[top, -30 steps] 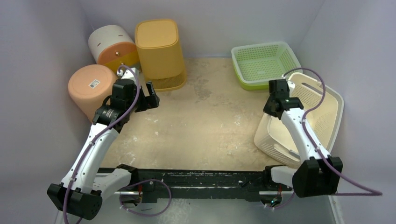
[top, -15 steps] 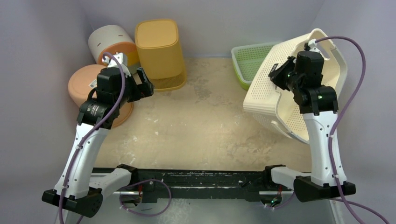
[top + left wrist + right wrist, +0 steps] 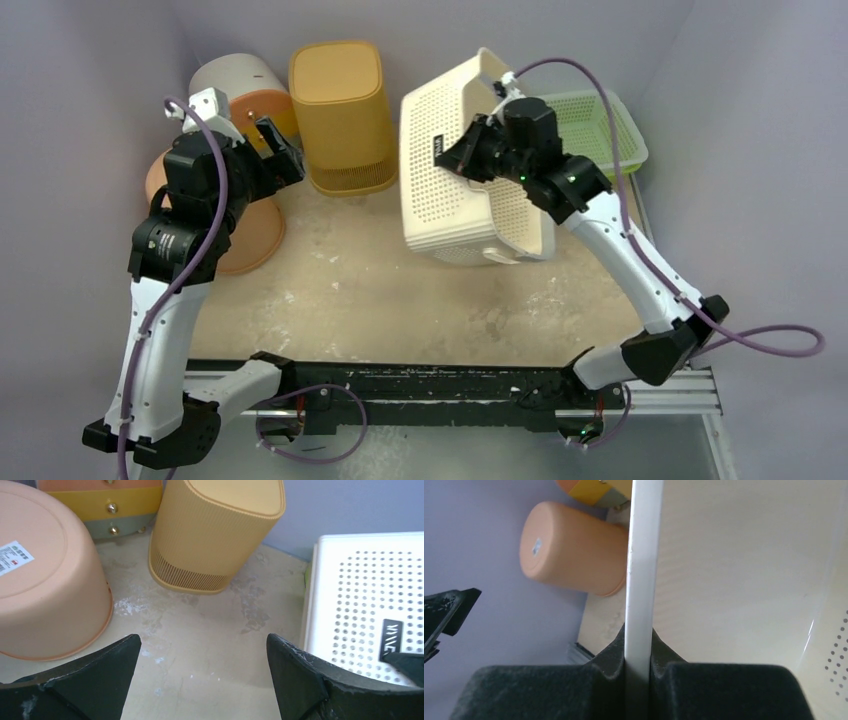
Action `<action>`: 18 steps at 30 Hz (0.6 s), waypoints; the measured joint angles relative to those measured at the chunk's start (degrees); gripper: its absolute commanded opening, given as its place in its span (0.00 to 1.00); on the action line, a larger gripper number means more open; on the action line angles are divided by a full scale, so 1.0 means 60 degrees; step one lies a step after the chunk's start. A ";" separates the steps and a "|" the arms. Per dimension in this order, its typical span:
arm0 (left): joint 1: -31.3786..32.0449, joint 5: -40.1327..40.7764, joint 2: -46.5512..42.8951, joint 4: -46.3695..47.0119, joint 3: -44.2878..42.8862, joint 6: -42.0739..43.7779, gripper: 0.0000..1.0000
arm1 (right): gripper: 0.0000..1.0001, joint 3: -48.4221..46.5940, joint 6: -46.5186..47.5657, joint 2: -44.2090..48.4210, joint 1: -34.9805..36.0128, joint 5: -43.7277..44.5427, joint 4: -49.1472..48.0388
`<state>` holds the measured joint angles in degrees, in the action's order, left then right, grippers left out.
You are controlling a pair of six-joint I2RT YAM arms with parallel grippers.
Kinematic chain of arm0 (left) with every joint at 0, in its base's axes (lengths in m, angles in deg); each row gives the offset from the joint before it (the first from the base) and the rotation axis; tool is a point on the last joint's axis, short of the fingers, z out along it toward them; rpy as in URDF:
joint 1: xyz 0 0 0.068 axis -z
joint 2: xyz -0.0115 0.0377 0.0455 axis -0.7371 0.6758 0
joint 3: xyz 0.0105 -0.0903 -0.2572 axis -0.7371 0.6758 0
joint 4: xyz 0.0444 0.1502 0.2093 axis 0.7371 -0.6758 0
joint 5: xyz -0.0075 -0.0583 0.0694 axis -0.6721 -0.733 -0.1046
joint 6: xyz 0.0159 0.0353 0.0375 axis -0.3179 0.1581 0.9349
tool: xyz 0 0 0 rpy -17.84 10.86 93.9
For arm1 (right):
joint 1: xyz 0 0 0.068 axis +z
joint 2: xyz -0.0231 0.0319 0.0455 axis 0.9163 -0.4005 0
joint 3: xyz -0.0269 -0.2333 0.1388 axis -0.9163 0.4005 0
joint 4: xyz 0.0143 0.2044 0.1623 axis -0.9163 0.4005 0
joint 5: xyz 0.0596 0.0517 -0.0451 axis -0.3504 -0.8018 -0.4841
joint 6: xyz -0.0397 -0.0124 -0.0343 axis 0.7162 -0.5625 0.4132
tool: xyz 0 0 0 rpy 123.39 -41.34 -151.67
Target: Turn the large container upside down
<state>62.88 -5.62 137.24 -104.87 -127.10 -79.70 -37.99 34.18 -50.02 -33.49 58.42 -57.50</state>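
Over the table's far middle, the top view shows the large container (image 3: 440, 200), a cream rectangular perforated plastic tub, tipped on its side. Its base faces the left arm, and the right claw (image 3: 455, 162) pinches its rim.

In the left wrist view, the left claw (image 3: 202, 642) gapes empty, with the container to its right.

In the right wrist view, the jaws are clamped on the rim, so finishing the turn likely falls to the right arm.

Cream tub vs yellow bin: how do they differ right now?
1. The tub is tipped up steeply, its rim clamped in the right gripper; the bin stands on the table, closed end up, untouched.
2. The tub's visible face is peppered with round holes; the bin has ribbed walls with slots only near its foot.
3. The tub looks wide and shallow; the bin looks tall and narrow.
Both are rectangular with rounded corners.
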 measured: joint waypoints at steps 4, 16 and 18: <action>0.0000 0.0335 0.0025 -0.0208 -0.0539 0.0004 0.93 | 0.00 0.0004 -0.0357 -0.0634 0.1206 -0.0113 -0.1045; 0.0000 0.0681 0.0277 -0.0408 -0.1563 -0.0011 0.92 | 0.00 0.1654 -0.2492 -0.1166 0.3446 -0.0871 -0.3315; 0.0000 0.0659 0.0299 -0.0452 -0.1559 -0.0051 0.92 | 0.00 0.2441 -0.2929 -0.0871 0.3468 -0.1042 -0.4200</action>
<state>62.88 -1.66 139.03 -107.58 -136.46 -80.01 -23.35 16.61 -55.25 -12.68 52.17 -82.70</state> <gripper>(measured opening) 0.925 0.078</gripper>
